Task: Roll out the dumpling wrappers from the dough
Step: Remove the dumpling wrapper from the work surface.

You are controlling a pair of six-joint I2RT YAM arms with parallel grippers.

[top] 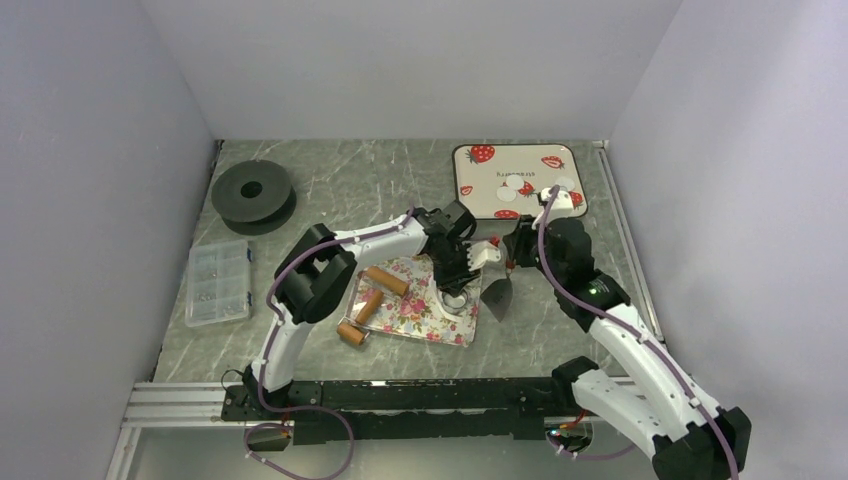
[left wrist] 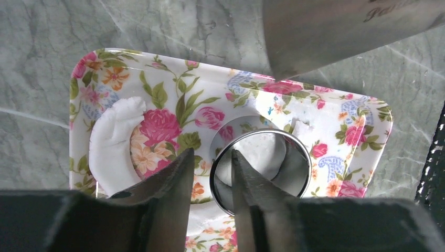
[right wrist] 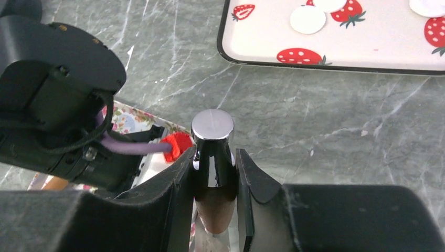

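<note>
**Dumpling wrappers** (right wrist: 308, 19): thin, flat, matte white discs. Two lie touching and a third apart on the glossy strawberry tray (right wrist: 367, 52), well beyond the right pincer (right wrist: 215, 157). Judged to be finished pieces parked clear of the cutting.

**Dough** (left wrist: 113, 152): soft, chalky and curled. It sits left of the left pincer (left wrist: 212, 153) on the floral tray (left wrist: 341, 110). A further patch lies inside the polished ring cutter (left wrist: 296, 176).

**Left pincer:** jaws narrowly parted astride the cutter's near wall. Cannot tell whether they pinch it. Judged to be steadying the cutter for a cut.

**Right pincer:** closed on the scraper (left wrist: 341, 31) at its chrome-capped handle, with the steel blade hanging beyond the left pincer. Judged ready to lift a cut disc.

**Tabletop** (right wrist: 315, 115): grey and veined.
</note>
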